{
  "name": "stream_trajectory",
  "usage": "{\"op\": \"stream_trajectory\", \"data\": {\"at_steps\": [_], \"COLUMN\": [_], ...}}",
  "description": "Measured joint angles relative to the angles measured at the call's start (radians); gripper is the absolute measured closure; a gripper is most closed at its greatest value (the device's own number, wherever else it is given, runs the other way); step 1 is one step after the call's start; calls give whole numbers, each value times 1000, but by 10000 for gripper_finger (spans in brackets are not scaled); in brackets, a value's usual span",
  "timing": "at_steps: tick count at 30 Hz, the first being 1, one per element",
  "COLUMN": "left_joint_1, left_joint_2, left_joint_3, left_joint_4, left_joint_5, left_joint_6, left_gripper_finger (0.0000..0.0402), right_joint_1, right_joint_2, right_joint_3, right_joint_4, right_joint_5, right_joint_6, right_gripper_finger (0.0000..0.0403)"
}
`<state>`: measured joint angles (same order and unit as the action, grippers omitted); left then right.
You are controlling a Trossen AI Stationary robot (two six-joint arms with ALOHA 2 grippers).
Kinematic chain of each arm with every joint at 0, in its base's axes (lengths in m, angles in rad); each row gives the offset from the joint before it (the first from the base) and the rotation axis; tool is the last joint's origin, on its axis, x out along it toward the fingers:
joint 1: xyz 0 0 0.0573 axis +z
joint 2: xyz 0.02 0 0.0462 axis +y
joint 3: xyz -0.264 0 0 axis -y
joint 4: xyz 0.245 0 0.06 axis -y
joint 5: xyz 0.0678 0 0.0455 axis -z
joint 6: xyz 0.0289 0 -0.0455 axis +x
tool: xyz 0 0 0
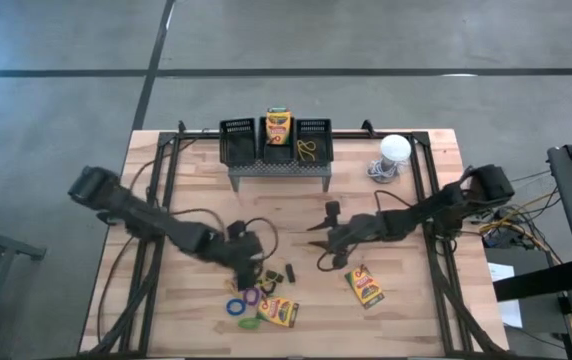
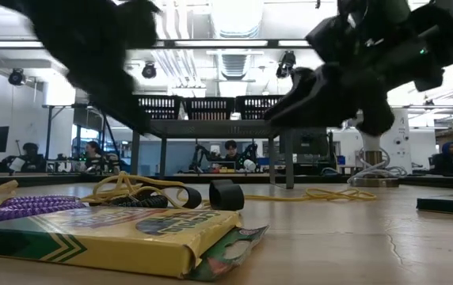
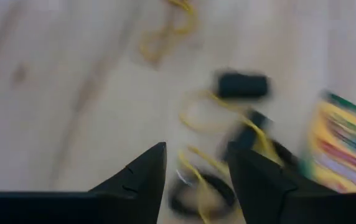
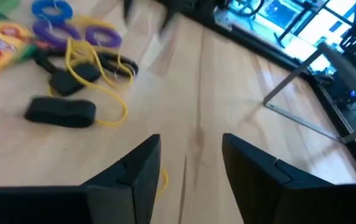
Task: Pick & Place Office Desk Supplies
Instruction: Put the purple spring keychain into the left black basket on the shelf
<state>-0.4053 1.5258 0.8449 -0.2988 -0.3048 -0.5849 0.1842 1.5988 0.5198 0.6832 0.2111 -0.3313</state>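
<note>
Left gripper [image 1: 249,262] hovers, fingers parted and empty, over the tangled elastic loops [image 1: 251,296] on the table [image 1: 406,320]: it should single out one loop before closing; right gripper [image 1: 324,243] waits mid-table, fingers apart, empty.

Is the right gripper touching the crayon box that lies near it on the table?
Apart. The high view shows bare wood between the right gripper and the crayon box.

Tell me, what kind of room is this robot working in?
Probably a robotics lab or workshop. Past the wooden table there are people sitting at desks, bright strip lights on the ceiling, and what look like other machines. The floor is plain grey concrete.
</note>
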Motion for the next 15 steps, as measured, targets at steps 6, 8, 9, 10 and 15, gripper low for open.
{"op": "stream_trajectory", "data": {"at_steps": [6,8,9,10,15], "left_joint_1": [-213,-273,-300,-314,-322], "left_joint_2": [-50,-44,-44,-41,-35], "left_joint_3": [-27,-65,-92,-117,-241], "left_joint_4": [-77,-36,-30,-11,84], "left_joint_5": [-26,-77,-107,-138,-287], "left_joint_6": [-220,-304,-344,-376,-492], "left_gripper_finger": [226,226,226,226,226], "right_joint_1": [-2,-1,-1,0,1], "right_joint_2": [97,101,103,97,49], "right_joint_3": [53,61,69,70,78], "right_joint_4": [-14,-47,-55,-74,-128], "right_joint_5": [2,6,6,7,12], "right_joint_6": [-38,-37,-36,-35,-4], "right_gripper_finger": [244,248,250,252,261]}}
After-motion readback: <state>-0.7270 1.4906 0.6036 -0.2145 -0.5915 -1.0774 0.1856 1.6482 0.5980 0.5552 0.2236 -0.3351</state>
